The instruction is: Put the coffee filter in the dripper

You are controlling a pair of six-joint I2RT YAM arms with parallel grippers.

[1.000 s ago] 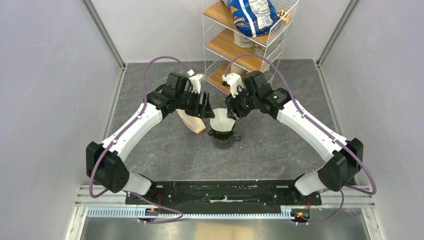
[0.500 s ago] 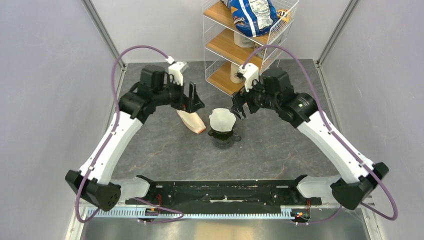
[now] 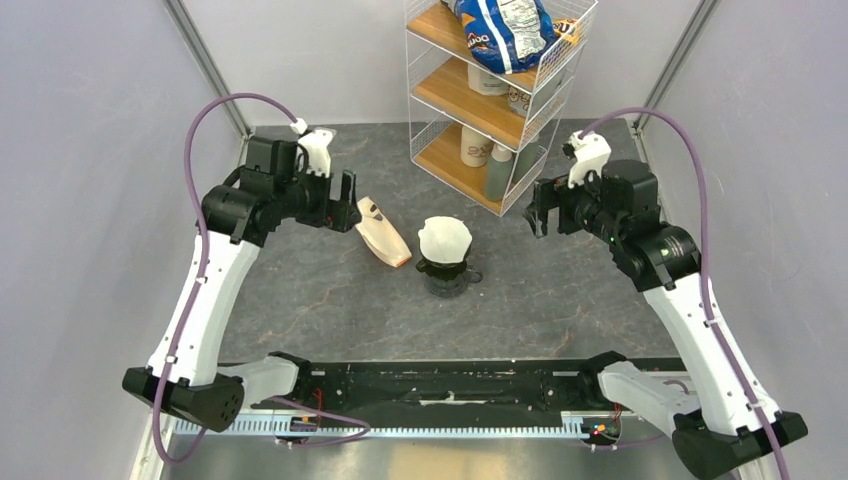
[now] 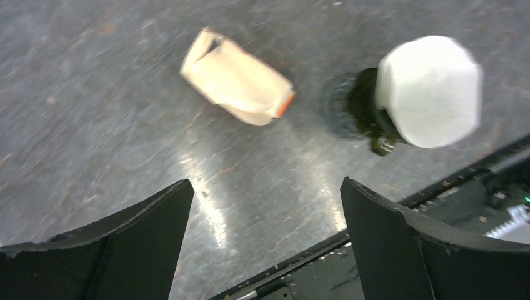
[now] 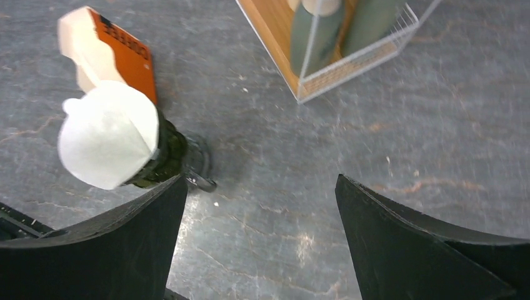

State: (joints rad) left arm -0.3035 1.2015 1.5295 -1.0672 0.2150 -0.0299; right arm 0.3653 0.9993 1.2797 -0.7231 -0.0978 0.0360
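The white paper coffee filter point(image 3: 445, 240) sits with its mouth up in the dark dripper point(image 3: 447, 275) at mid-table. Nothing touches it. My left gripper point(image 3: 342, 200) hovers off to its left, open and empty. On the other side my right gripper point(image 3: 535, 215) is raised, also open and empty. In the left wrist view the coffee filter point(image 4: 430, 90) and dripper point(image 4: 365, 112) lie far beyond my left gripper point(image 4: 265, 182). In the right wrist view the coffee filter point(image 5: 107, 134) and dripper point(image 5: 169, 153) show just past the left finger of my right gripper point(image 5: 260, 177).
A tan packet with an orange end point(image 3: 383, 232) lies flat just left of the dripper. A white wire shelf unit point(image 3: 490, 90) with wooden boards, cups, bottles and a snack bag stands at the back. Grey walls close both sides. The black base rail point(image 3: 450, 385) runs along the near edge.
Both arms have drawn back and outward from the dripper, left to the left and right to the right. Both sets of jaws have opened wide. The filter stays in the dripper.
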